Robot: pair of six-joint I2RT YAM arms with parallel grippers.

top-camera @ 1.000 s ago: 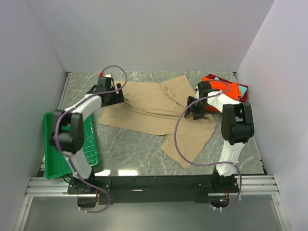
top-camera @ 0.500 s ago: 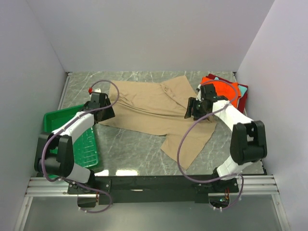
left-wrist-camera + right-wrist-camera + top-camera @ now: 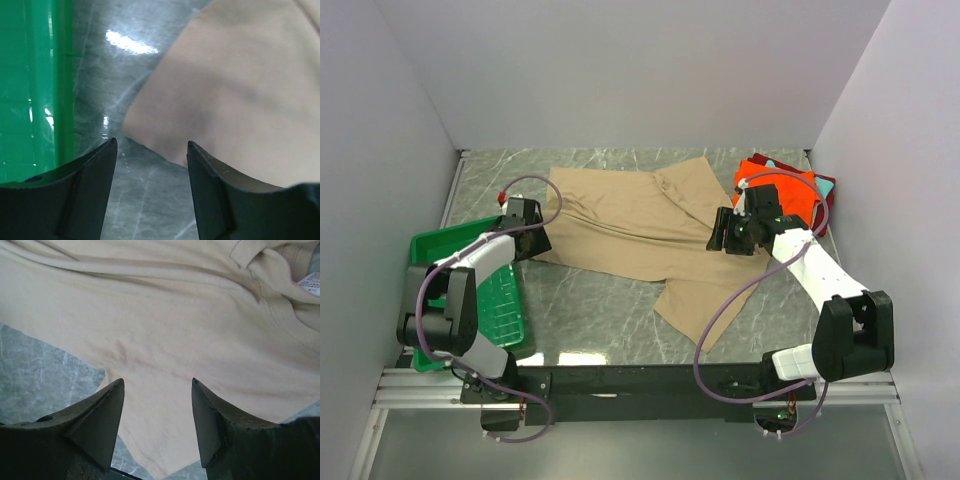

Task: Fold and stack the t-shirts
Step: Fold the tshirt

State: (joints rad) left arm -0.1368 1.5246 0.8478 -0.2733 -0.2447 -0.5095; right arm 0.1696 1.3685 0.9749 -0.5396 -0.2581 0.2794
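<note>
The large tan t-shirt [image 3: 640,225] lies spread flat in the middle of the marble table. Folded t-shirts sit stacked at the back right: orange [image 3: 790,185] on top, dark red [image 3: 827,208] and a sliver of teal [image 3: 827,183] below. My left gripper [image 3: 532,243] is at the tan shirt's near-left corner. Its jaws [image 3: 150,145] are open over bare marble, the cloth corner [image 3: 135,127] just ahead. My right gripper [image 3: 725,237] hovers over the shirt's right side, beside the stack. It stands open [image 3: 157,382] above the tan cloth [image 3: 165,315], with nothing pinched.
A green plastic tray [image 3: 440,300] sits at the left edge, its rim [image 3: 62,75] close beside my left fingers. The shirt's collar with a white label [image 3: 310,282] lies ahead of the right gripper. Grey walls enclose the table on three sides.
My left gripper slid down the shirt's left edge to its near-left corner and narrowed its jaws somewhat. The right gripper stayed near the stack while its arm swung out to the right.
</note>
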